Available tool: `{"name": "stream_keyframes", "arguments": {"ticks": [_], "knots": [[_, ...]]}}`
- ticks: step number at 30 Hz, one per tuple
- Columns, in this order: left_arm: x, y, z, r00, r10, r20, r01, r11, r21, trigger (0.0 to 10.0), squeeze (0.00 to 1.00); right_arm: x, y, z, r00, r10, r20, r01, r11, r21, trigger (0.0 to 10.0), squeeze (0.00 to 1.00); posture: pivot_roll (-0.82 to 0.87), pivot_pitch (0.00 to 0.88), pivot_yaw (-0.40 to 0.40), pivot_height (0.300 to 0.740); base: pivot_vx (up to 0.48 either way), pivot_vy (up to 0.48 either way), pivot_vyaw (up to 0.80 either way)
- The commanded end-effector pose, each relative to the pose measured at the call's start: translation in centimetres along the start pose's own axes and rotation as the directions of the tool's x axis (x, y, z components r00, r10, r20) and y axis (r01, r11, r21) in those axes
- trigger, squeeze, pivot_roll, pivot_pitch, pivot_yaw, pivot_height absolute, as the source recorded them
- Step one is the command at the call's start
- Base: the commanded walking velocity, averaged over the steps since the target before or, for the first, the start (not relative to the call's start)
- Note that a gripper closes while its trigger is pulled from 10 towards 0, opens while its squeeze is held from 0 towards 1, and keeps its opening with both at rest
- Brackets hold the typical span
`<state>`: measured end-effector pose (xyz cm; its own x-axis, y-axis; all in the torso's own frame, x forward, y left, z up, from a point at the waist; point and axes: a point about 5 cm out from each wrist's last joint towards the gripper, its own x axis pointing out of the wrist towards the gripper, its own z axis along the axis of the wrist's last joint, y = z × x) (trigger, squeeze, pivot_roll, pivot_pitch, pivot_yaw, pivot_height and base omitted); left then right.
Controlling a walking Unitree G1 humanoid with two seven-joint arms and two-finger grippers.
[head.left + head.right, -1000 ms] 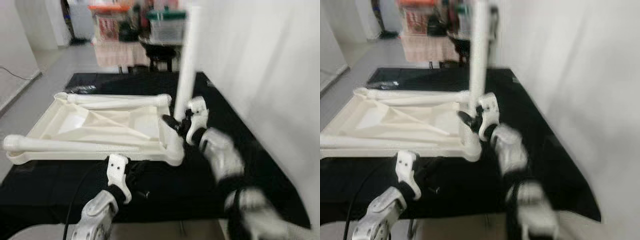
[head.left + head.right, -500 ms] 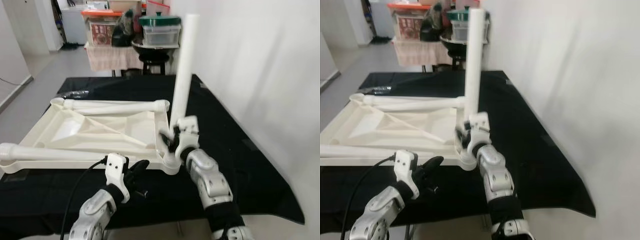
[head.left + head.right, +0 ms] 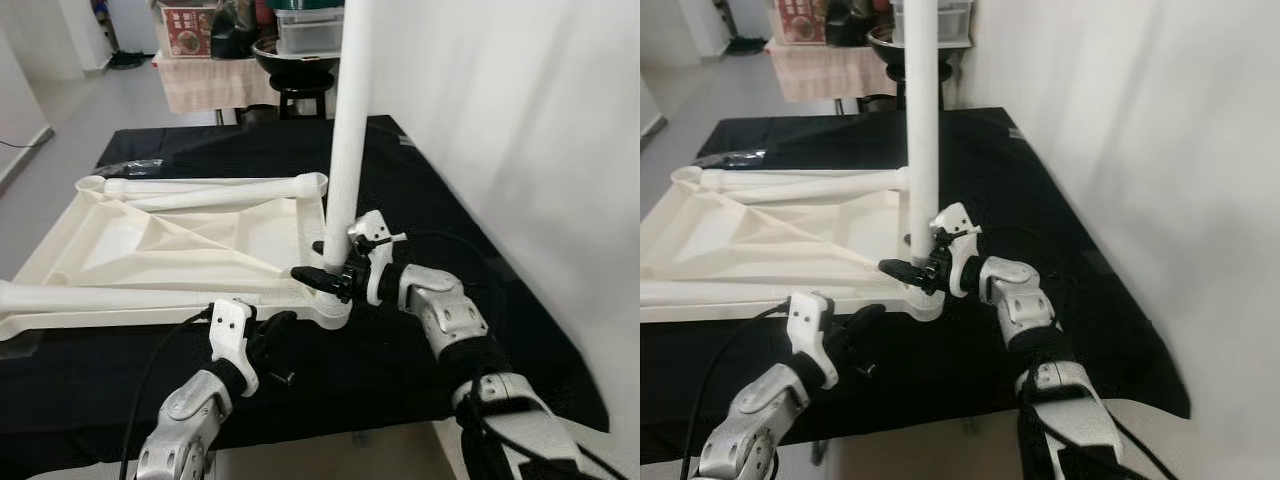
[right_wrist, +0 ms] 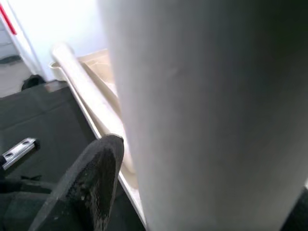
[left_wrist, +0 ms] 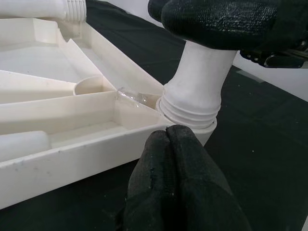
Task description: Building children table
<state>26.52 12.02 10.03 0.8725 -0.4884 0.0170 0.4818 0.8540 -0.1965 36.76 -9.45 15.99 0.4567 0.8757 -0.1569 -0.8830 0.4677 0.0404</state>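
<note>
A white plastic table top (image 3: 180,250) lies upside down on the black-covered table. One white leg (image 3: 345,140) stands upright in the near right corner socket (image 5: 190,108). My right gripper (image 3: 328,272) is shut on that leg's base, reaching in from the right, with one finger (image 4: 91,187) against the tube. Three more legs lie on the top, two along the far edge (image 3: 210,186) and one along the near edge (image 3: 110,296). My left gripper (image 3: 268,332) is shut, holding nothing, just in front of the top's near rim, its fingertips (image 5: 175,163) close to the socket.
A white wall (image 3: 520,150) runs close along the right side of the table. Behind it stand a dark stool (image 3: 290,100) with a bowl and a cloth-covered table with containers (image 3: 200,30). A black cable (image 3: 150,380) trails from my left arm. The table's front edge (image 3: 330,435) is near.
The right forearm has swung out to the right and its wrist has turned round the upright leg's base. The camera has shifted and sharpened. The left gripper keeps its place.
</note>
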Motion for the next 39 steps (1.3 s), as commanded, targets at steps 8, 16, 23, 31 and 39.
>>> {"name": "stream_keyframes", "arguments": {"ticks": [8, 16, 23, 31, 39], "knots": [[0.5, -0.3, -0.3, 1.0, 0.001, -0.007, -0.001, 1.0, -0.013, 10.0, 0.0, -0.5, -1.0, 0.3, 1.0, 0.02, -0.012, -0.02, 1.0, 0.002, 0.0, 0.0, 0.06, 0.0, -0.058, 0.74, 0.0, 0.0, 0.0], [0.5, -0.5, -0.2, 1.0, -0.007, -0.001, 0.007, 1.0, -0.025, 10.0, 0.0, -2.3, -1.4, -2.4, 0.992, -0.125, -0.017, 0.126, 0.992, 0.02, 0.0, 0.0, 0.01, 0.0, -0.038, 0.74, 0.0, 0.0, 0.0], [0.3, -0.3, 0.0, 1.0, -0.017, -0.004, 0.017, 0.999, -0.027, 10.0, 0.0, -1.9, 1.3, -6.2, 0.803, -0.592, -0.071, 0.596, 0.8, 0.072, 0.0, 0.0, -0.01, 0.0, -0.011, 0.74, 0.0, 0.0, 0.0], [0.3, 0.0, -0.1, 1.0, -0.023, -0.012, 0.023, 0.999, -0.024, 10.0, 0.0, -1.0, 3.5, -6.3, 0.731, -0.68, -0.049, 0.682, 0.73, 0.045, 0.0, 0.0, 0.0, 0.0, -0.013, 0.74, 0.0, 0.0, 0.0], [0.5, -0.1, -0.2, 1.0, -0.01, -0.008, 0.01, 1.0, -0.024, 10.0, 0.0, 0.2, 1.1, -2.3, 0.924, -0.369, 0.097, 0.362, 0.929, 0.082, 10.0, 1.0, 0.01, 0.0, -0.014, 0.74, 0.0, 0.0, 0.0]]}}
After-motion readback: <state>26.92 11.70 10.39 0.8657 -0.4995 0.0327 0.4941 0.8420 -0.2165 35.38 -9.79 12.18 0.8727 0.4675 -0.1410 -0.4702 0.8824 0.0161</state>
